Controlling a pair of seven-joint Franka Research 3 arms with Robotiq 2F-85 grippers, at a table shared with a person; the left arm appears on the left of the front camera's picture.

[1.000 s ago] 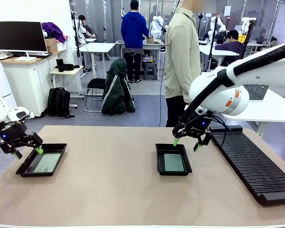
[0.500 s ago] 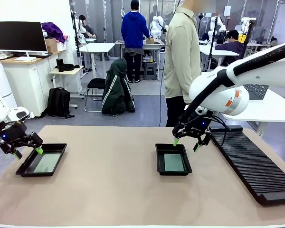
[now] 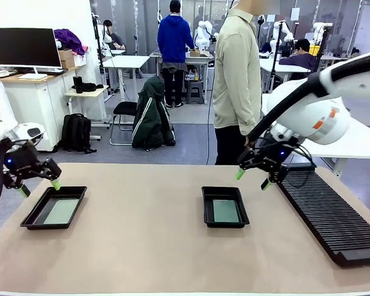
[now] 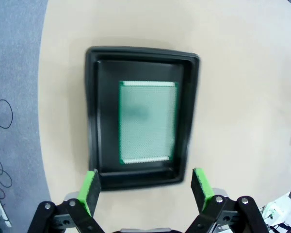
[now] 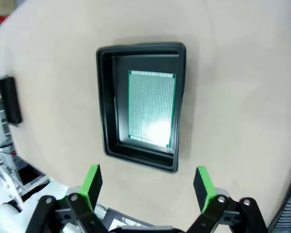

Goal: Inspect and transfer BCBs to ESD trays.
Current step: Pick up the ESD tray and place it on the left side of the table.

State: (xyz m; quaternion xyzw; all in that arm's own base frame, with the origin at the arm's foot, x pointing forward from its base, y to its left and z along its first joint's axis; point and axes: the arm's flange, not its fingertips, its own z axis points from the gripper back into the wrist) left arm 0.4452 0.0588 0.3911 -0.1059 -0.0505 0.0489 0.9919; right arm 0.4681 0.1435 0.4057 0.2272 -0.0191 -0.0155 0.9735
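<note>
Both hands, left point(image 3: 38, 184) and right point(image 3: 254, 179), now lifted off the ESD trays point(image 3: 54, 208) point(image 3: 224, 206), released and empty; BCBs point(image 4: 147, 121) point(image 5: 151, 108) seated, transfer apparently finished.

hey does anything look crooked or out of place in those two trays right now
Nothing stands out. Each green board lies flat inside its black tray, roughly square to the rim, and both grippers hang open above them.

Bare table point(image 3: 148, 240) between ESD trays point(image 3: 53, 208)
</note>
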